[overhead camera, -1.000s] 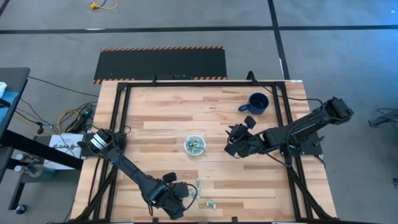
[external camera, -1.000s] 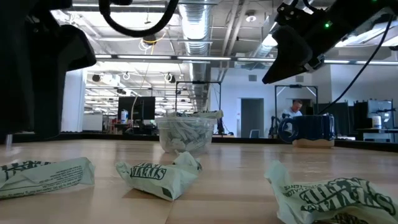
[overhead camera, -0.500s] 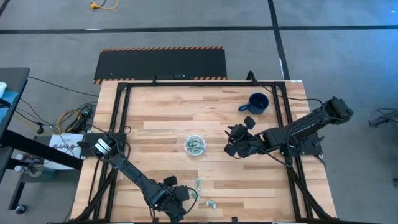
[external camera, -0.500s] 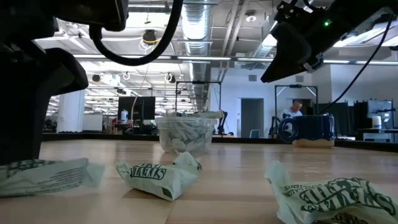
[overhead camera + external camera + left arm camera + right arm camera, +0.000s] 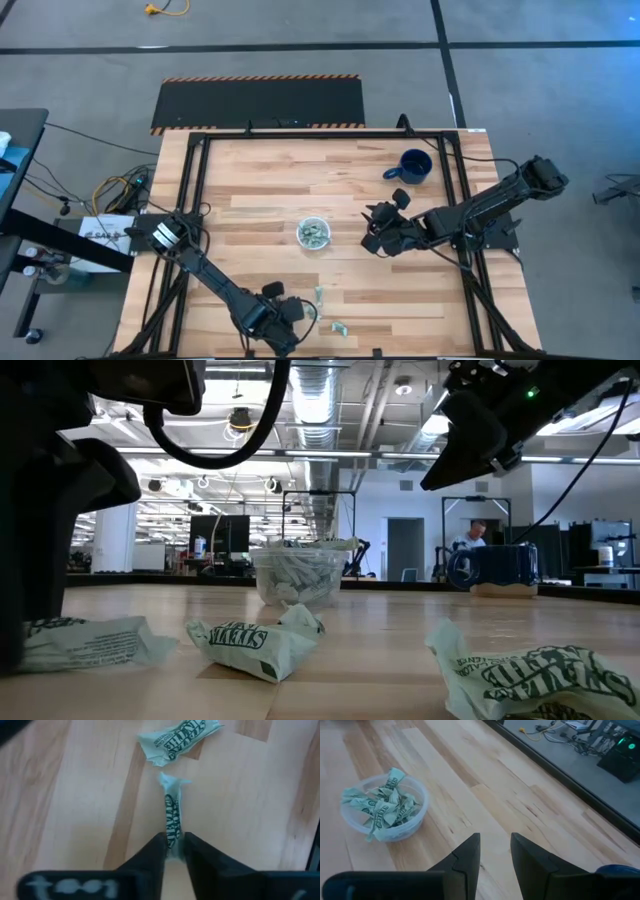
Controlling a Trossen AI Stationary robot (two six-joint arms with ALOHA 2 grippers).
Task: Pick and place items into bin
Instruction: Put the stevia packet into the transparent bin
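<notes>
One wrapper: clenched in left pincer, down on tabletop
Change: left pincer lowered onto wrapper in low view
Right pincer: released, unmoved beside cup

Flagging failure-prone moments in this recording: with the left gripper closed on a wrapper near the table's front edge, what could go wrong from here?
1. The left gripper pinches only one end of the thin wrapper, so it may slip out on lifting.
2. A second wrapper lies close ahead and could get nudged.
3. The plastic cup already holds many wrappers; a careless drop might land outside it. The right gripper hovers beside the cup, open.
</notes>
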